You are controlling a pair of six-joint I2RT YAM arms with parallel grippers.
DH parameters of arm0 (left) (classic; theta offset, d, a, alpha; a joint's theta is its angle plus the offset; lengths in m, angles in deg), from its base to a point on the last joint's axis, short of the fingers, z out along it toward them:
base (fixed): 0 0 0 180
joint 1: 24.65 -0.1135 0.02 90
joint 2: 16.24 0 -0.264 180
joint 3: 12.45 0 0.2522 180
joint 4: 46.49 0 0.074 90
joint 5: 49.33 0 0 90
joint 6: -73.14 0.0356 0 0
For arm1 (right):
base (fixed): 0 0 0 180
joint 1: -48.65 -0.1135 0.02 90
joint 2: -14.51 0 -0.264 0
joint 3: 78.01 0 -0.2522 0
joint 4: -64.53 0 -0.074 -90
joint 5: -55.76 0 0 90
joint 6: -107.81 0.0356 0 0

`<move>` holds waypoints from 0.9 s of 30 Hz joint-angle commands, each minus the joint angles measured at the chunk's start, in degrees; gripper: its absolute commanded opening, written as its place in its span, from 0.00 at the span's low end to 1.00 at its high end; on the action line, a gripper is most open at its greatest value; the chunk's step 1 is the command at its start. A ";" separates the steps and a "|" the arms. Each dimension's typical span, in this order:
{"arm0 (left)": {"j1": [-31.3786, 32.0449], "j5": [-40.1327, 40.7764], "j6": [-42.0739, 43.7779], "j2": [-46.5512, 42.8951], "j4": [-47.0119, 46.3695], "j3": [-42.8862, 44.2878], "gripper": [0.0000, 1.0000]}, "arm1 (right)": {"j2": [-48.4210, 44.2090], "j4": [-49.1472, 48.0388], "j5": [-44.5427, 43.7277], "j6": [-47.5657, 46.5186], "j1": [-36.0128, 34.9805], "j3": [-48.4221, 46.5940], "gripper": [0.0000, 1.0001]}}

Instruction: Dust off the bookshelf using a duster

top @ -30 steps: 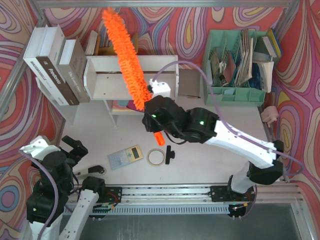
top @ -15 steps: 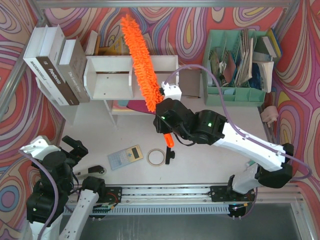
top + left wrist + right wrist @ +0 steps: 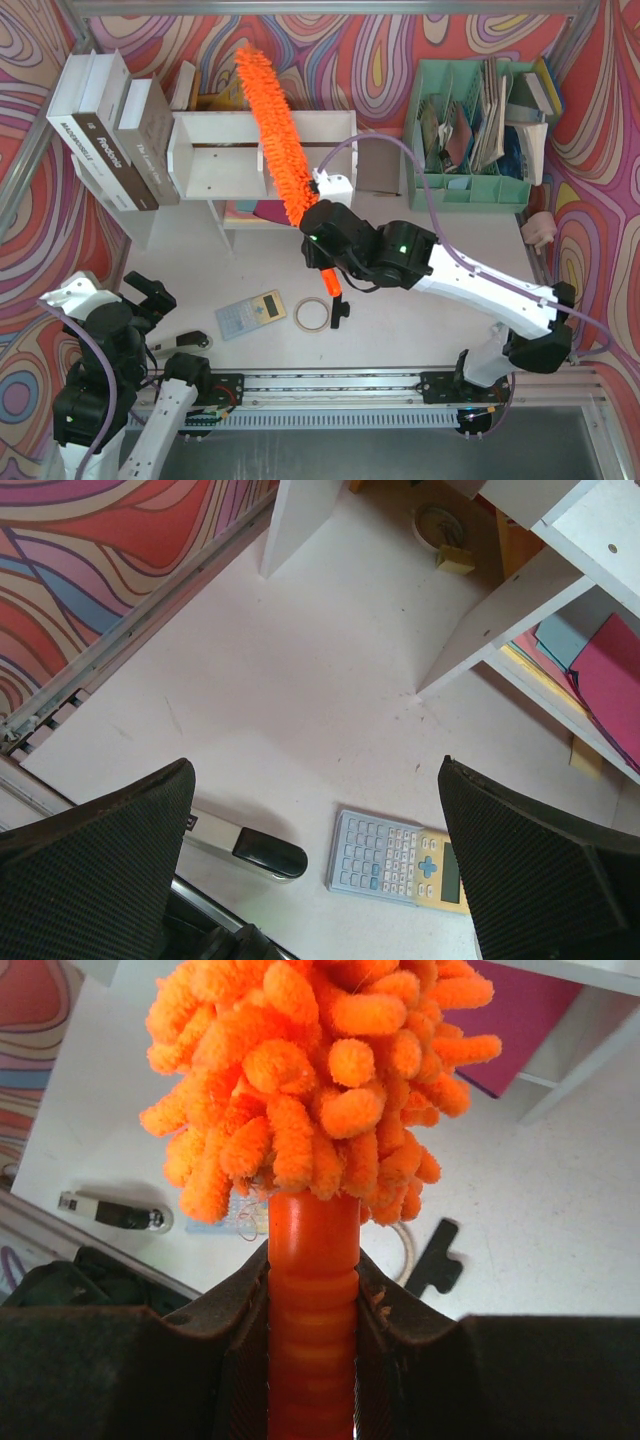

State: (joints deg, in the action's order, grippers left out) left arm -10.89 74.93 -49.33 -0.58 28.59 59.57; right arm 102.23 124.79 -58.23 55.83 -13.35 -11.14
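The fluffy orange duster (image 3: 275,135) slants across the white bookshelf (image 3: 215,160), over its top near the central divider, with its tip past the back edge. My right gripper (image 3: 322,238) is shut on the duster's orange handle (image 3: 312,1310), just in front of the shelf's right compartment; the handle's end (image 3: 331,283) sticks out on its near side. In the right wrist view the fluffy head (image 3: 320,1080) fills the top and hides part of the shelf. My left gripper (image 3: 320,880) is open and holds nothing, raised at the near left, to the left of a calculator (image 3: 400,860).
Big books (image 3: 105,125) lean left of the shelf. A mint-green paper organizer (image 3: 475,125) stands at the back right. On the table lie the calculator (image 3: 251,313), a tape ring (image 3: 312,314), a black clip (image 3: 342,308) and a stapler (image 3: 190,342). Coloured papers (image 3: 610,670) lie under the shelf.
The right arm swept the duster right along the shelf top, then slightly back left. The left arm has not moved.
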 commanded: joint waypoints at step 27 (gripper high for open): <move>-0.40 0.10 0.83 0.16 -0.76 -0.86 0.98 | -5.51 -4.00 -0.52 -0.26 2.58 2.20 0.00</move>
State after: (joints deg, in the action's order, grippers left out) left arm -10.93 74.96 -49.33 -0.58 28.59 59.57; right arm 96.88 125.12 -58.58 57.18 -10.35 -6.60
